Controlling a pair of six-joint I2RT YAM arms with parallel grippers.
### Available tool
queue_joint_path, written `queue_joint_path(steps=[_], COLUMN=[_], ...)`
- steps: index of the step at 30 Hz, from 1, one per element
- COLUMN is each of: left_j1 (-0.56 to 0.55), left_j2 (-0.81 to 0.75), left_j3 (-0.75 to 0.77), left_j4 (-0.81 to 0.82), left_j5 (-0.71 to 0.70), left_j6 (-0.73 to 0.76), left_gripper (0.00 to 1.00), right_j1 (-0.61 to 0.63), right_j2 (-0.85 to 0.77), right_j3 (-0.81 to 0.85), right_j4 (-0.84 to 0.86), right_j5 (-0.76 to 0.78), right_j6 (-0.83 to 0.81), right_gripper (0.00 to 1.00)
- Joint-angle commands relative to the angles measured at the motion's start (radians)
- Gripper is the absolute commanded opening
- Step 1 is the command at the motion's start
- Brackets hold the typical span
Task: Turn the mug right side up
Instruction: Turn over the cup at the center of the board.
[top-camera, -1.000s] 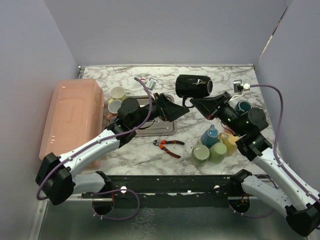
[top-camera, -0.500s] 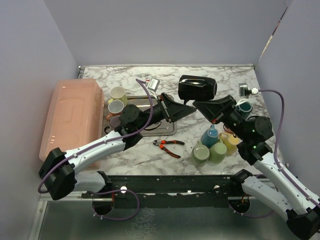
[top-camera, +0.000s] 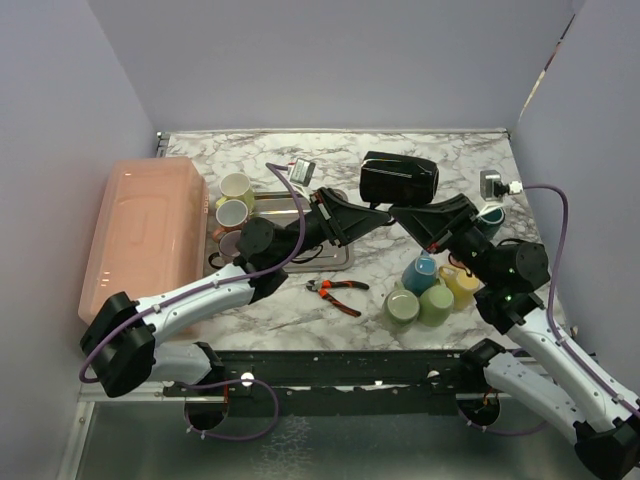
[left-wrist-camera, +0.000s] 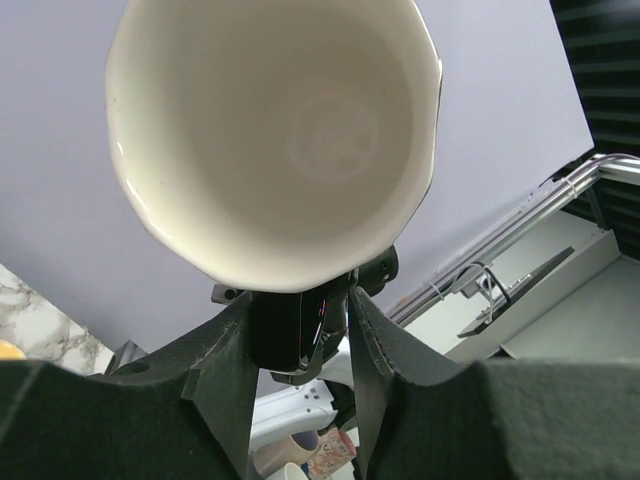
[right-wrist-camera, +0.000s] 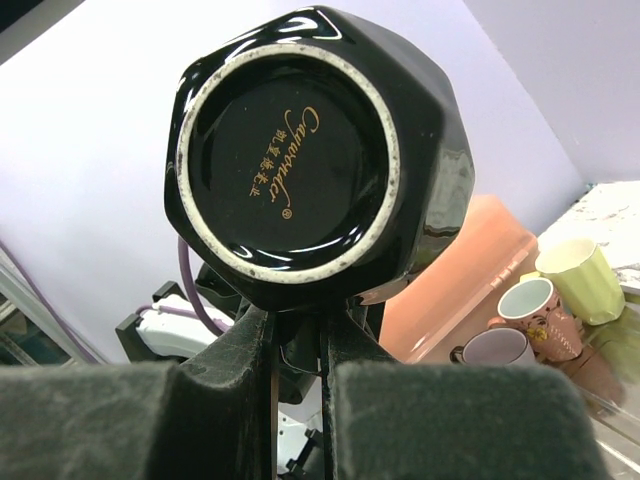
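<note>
Mug (top-camera: 398, 180) aloft, my right fingers (right-wrist-camera: 225, 375) clamped on it; left fingers (left-wrist-camera: 225, 385) flank it, grip unclear. Releasing early could drop it.

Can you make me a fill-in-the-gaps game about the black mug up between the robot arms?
1. The black mug is turned on its ___, not upright.
2. Inside, the mug is ___.
3. The gold writing is on the mug's ___.

Missing words: side, white, bottom.
</note>
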Motion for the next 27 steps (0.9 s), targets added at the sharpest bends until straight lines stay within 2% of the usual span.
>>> queue_joint_path(steps=[1, 3, 10, 14, 17, 18, 21, 23, 24, 27], left_j1=[0.0, 0.0, 0.0, -0.001, 0.0, 0.0, 0.0, 0.001, 0.001, 0.008], left_j2=[0.0, 0.005, 0.02, 0.023, 0.02, 0.019, 0.015, 0.013, 0.011, 0.002], left_j3=[0.019, 0.027, 0.068, 0.075, 0.079, 0.08, 0.095, 0.115, 0.124, 0.159], left_j4=[0.107, 0.111, 0.115, 0.115, 0.115, 0.115, 0.088, 0.045, 0.009, -0.108], left_j5=[-0.038, -0.035, 0.002, 0.011, 0.019, 0.023, 0.028, 0.032, 0.03, 0.01], left_j6=[0.001, 0.002, 0.027, 0.048, 0.073, 0.082, 0.115, 0.145, 0.161, 0.229], left_gripper=[0.39, 0.37, 0.2, 0.0, 0.0, 0.0, 0.0, 0.0, 0.0, 0.0], right_j1=[0.003, 0.003, 0.003, 0.004, 0.004, 0.004, 0.003, 0.003, 0.003, 0.003], right_j2=[-0.031, -0.03, -0.029, -0.035, -0.048, -0.053, -0.073, -0.093, -0.101, -0.124], right_j3=[-0.006, -0.01, -0.029, -0.029, -0.026, -0.024, -0.027, -0.033, -0.033, -0.037], right_j4=[0.105, 0.118, 0.172, 0.153, 0.082, 0.053, -0.021, -0.068, -0.097, -0.176], right_j5=[-0.038, -0.053, -0.106, -0.106, -0.077, -0.06, 0.007, 0.079, 0.111, 0.197], right_j6=[-0.002, -0.001, -0.003, -0.017, -0.036, -0.042, -0.073, -0.089, -0.099, -0.119], right_gripper=[0.01, 0.01, 0.01, 0.01, 0.01, 0.04, 0.35, 0.5, 0.55, 0.61])
